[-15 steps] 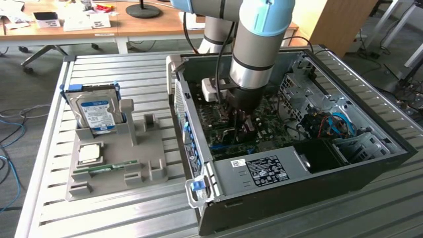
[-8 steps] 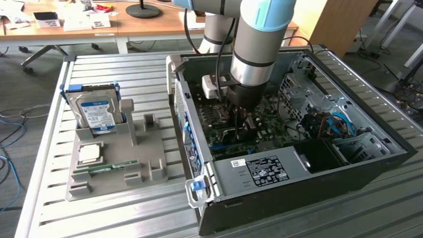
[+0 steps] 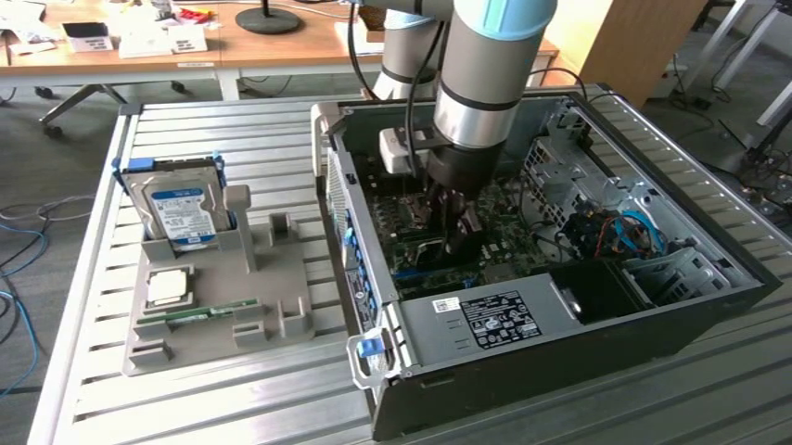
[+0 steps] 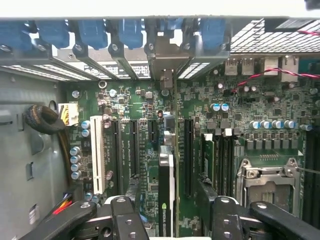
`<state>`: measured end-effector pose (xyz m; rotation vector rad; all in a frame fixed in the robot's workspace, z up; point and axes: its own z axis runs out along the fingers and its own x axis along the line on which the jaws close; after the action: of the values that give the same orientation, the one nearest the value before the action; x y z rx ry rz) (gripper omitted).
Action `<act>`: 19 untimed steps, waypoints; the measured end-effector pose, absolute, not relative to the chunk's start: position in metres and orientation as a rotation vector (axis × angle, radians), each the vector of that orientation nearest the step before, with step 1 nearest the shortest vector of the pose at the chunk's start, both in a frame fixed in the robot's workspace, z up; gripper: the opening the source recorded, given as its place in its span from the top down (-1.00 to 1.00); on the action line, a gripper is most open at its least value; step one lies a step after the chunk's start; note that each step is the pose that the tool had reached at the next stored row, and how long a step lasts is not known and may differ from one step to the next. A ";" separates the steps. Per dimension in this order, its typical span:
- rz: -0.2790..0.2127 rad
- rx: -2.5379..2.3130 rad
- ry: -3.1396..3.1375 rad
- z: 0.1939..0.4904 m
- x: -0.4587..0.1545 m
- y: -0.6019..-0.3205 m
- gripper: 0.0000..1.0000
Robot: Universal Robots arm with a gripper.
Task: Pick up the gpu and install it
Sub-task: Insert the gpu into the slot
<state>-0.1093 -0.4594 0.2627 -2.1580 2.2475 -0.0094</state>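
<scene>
Inside the case (image 3: 693, 306), open hand (image 4: 170, 220) straddles upright gpu (image 4: 166, 200) among motherboard slots (image 4: 187, 155).

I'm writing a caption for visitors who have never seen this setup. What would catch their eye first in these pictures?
First, the robot arm plunging into the open computer case, its gripper open astride the gpu, which stands on edge among the slots of the green motherboard. Next, towards the exterior view's left, the hard drive with its blue label, upright in a grey holder on the slatted table.
</scene>
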 end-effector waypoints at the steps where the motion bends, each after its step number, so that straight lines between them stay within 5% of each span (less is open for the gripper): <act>1: -0.009 -2.158 2.248 0.264 -0.109 -0.459 -0.15; 19: -0.009 -2.158 2.248 0.284 -0.109 -0.459 -0.15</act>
<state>-0.1094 -0.4590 0.2842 -2.1579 2.2476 -0.0095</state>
